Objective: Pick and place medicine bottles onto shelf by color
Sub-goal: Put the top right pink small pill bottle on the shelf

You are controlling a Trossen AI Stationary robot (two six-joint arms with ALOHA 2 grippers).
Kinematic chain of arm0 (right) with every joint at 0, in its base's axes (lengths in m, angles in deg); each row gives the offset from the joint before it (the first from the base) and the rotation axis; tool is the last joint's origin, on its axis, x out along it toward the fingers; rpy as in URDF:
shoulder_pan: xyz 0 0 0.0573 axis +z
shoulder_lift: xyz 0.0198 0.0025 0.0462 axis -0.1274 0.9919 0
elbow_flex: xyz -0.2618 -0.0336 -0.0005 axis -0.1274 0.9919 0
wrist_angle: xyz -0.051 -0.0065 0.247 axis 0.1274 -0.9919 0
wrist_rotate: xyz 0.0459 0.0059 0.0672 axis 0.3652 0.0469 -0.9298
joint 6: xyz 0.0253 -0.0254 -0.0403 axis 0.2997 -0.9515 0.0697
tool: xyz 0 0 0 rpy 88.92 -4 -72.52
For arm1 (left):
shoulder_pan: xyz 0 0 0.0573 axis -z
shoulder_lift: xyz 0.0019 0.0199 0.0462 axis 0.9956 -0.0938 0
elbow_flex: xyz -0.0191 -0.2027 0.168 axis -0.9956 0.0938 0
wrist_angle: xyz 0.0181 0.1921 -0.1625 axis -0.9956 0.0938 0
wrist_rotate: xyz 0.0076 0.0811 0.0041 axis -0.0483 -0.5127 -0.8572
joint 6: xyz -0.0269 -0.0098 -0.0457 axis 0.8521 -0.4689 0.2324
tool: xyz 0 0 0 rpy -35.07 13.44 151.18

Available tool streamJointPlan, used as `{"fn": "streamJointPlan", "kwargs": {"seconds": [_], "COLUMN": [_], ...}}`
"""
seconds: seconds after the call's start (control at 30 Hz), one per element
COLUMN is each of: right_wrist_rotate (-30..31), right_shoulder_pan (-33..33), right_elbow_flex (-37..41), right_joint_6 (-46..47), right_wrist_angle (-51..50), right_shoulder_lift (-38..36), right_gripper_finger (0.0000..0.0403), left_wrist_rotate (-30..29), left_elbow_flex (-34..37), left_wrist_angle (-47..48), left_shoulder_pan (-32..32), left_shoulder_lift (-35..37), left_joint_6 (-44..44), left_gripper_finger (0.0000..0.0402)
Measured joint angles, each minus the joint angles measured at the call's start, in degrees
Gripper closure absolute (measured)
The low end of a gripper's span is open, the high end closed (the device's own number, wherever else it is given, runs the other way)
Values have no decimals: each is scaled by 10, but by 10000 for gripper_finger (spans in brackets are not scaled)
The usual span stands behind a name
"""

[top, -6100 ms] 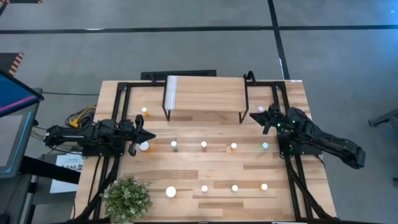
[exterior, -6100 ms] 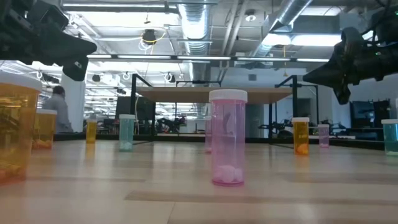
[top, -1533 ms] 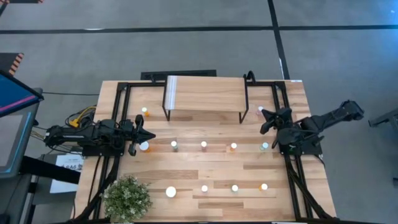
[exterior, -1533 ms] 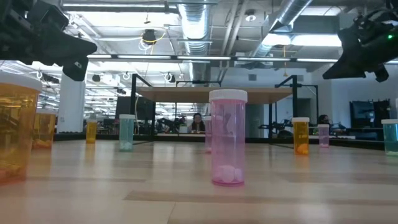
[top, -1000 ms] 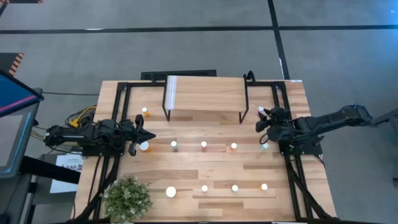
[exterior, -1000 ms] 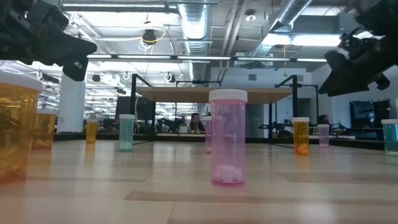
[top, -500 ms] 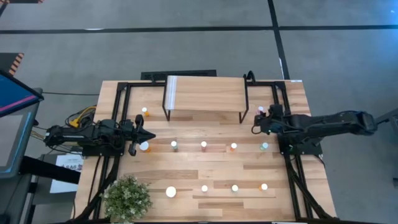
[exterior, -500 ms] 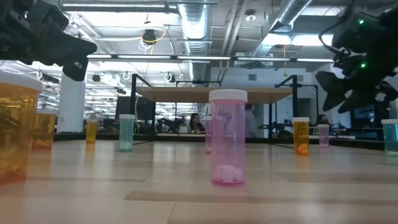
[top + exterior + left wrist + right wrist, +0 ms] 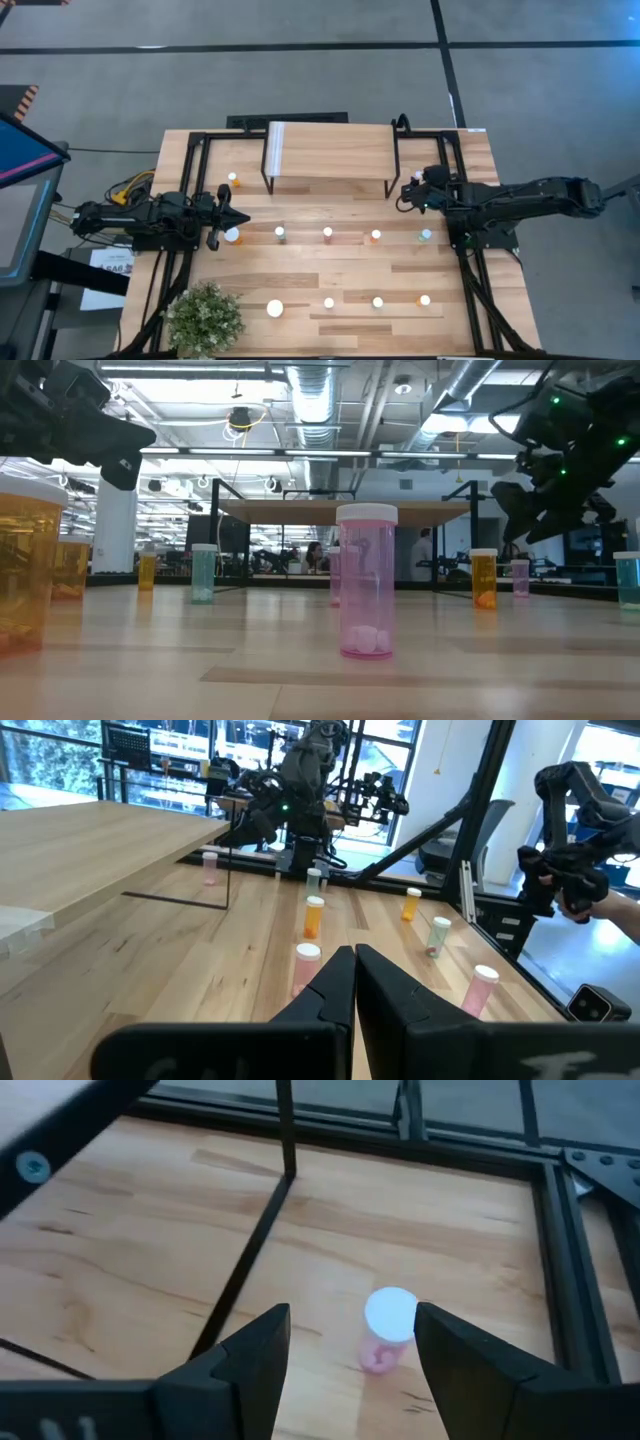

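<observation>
The right gripper (image 9: 408, 196) had turned since the earlier frames and still hung just off the shelf's (image 9: 330, 150) right legs, its fingers (image 9: 262, 1350) spread wide and holding nothing. Between those fingers, in the right wrist view, a pink bottle (image 9: 386, 1330) with a white cap stood upright on the table (image 9: 330, 265), not touched by either finger. A black shelf leg (image 9: 245, 1265) ran along the wood a few bottle widths from it, leaving room on that side; the wood on the bottle's other side lay open as far as the black frame rail (image 9: 560, 1270).

In the high view, a row of small bottles stood at about 6 o'clock from the shelf, an orange one (image 9: 375, 237) and a green one (image 9: 426, 236) nearest the right gripper, well apart from each other. A second row stood nearer the front edge, with a potted plant (image 9: 205, 318) at 7 o'clock.

The left gripper (image 9: 238, 218) had not moved: it waited at 9 o'clock on the table, fingers (image 9: 335, 985) pressed together, just beside a white-capped bottle (image 9: 232, 236).
</observation>
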Motion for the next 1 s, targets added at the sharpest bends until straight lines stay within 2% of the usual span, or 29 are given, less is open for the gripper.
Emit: {"fn": "streamJointPlan", "kwargs": {"seconds": [0.27,0.63,1.0], "right_wrist_rotate": [13,-7,-31], "right_shoulder_pan": [-18,-74,-94], "right_elbow_flex": [-2,-22,-22], "right_joint_6": [-14,-32,-31], "right_wrist_angle": [-4,-9,-2], "right_shoulder_lift": [-3,0,76], "right_gripper_finger": [163,147,147], "left_wrist_rotate": [0,0,0], "left_elbow_flex": [0,0,0], "left_wrist_angle": [0,0,0], "left_shoulder_pan": [0,0,0], "left_shoulder_lift": [0,0,0], "left_joint_6": [0,0,0], "left_gripper_finger": [401,401,401]}}
